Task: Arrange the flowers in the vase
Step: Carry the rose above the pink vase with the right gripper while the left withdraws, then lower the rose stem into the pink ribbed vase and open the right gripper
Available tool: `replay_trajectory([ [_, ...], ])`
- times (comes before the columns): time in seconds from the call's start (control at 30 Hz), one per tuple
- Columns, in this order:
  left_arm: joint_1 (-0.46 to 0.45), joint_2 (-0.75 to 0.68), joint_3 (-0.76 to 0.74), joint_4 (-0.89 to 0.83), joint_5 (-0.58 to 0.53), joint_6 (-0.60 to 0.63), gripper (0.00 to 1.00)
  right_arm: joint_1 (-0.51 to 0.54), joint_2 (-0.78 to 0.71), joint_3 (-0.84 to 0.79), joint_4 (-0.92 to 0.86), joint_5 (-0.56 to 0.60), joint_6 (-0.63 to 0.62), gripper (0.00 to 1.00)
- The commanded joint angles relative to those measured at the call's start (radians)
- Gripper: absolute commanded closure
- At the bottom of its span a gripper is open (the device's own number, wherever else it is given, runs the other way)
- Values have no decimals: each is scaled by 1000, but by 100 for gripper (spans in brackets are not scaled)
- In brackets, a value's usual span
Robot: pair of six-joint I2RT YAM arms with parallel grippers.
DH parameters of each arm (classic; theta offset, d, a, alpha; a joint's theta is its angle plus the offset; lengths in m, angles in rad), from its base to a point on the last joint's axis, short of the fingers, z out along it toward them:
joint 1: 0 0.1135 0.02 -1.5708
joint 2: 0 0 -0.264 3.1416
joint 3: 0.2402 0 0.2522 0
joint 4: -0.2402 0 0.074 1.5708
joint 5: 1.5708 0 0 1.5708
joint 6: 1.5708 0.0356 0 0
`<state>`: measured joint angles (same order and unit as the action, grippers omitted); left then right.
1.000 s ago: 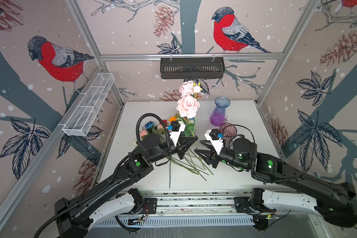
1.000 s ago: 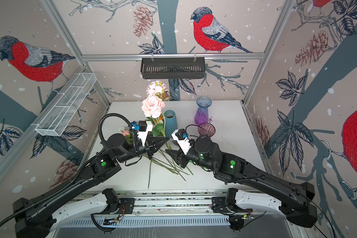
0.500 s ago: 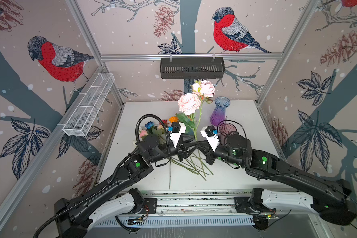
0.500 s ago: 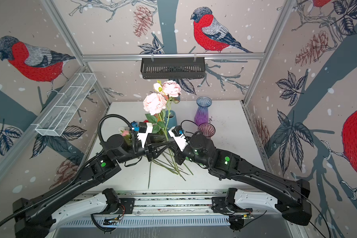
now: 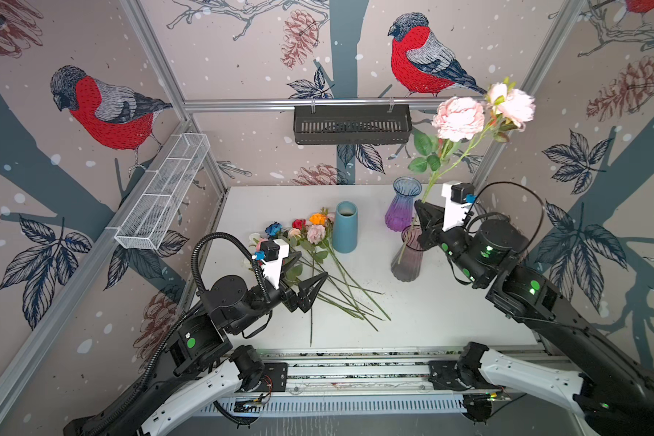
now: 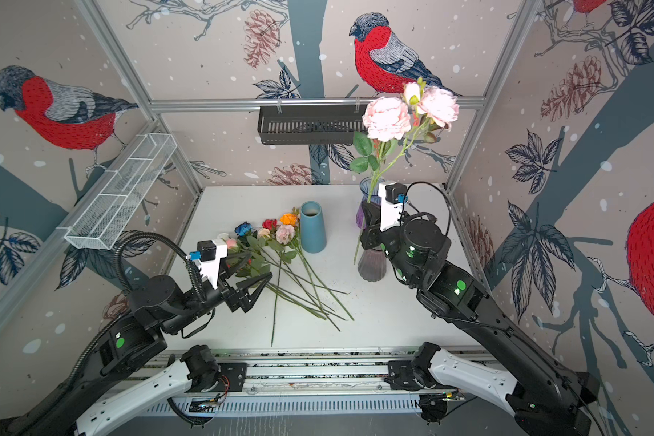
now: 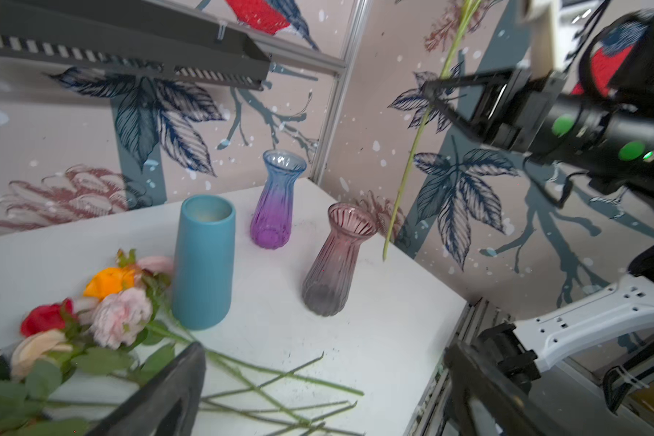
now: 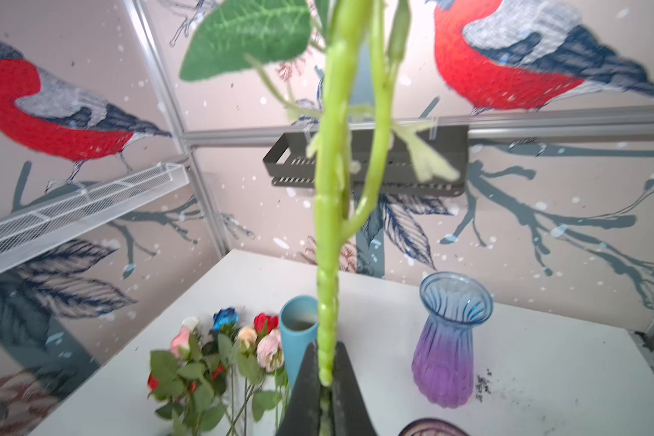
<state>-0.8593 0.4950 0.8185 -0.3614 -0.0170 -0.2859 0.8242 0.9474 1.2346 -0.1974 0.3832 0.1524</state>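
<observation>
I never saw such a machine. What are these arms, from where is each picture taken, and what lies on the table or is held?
These are two robot arms, each ending in a two-fingered tool. Two pictures look down on the whole scene from above; the other two come from a camera on each arm's wrist. On the table stand a teal vase, a blue-purple vase and a smoky pink vase. Beside the teal one lies a bunch of flowers. The right tool is shut on the stem of a tall pink spray, held nearly upright; its lower end hangs beside the smoky pink vase, not inside. The left tool is open and empty, above the bunch's stems.
</observation>
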Motion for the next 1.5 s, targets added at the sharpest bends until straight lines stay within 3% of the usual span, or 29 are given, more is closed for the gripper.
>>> replay_trajectory([
  [0.0,0,-37,-46,-131,-75,7,1,-19,53,45,111,142,-84,100],
  [0.13,0,-88,-82,-107,-58,13,1,-49,102,53,161,193,-91,100],
  [0.37,1,-168,-94,-117,-146,3,1,-80,154,55,184,251,-118,100],
  [0.53,19,-173,-94,-119,-154,1,1,-133,142,-24,207,236,-88,100],
  [0.9,112,-171,-112,-88,-67,33,1,-324,92,-194,236,38,81,100],
  [1.33,123,-162,-122,-80,-61,45,1,-341,173,-294,194,-95,200,98],
  [1.43,123,-158,-124,-80,-61,48,1,-338,162,-321,197,-106,212,92],
  [1.47,123,-157,-124,-80,-61,48,1,-338,158,-330,197,-117,209,80],
])
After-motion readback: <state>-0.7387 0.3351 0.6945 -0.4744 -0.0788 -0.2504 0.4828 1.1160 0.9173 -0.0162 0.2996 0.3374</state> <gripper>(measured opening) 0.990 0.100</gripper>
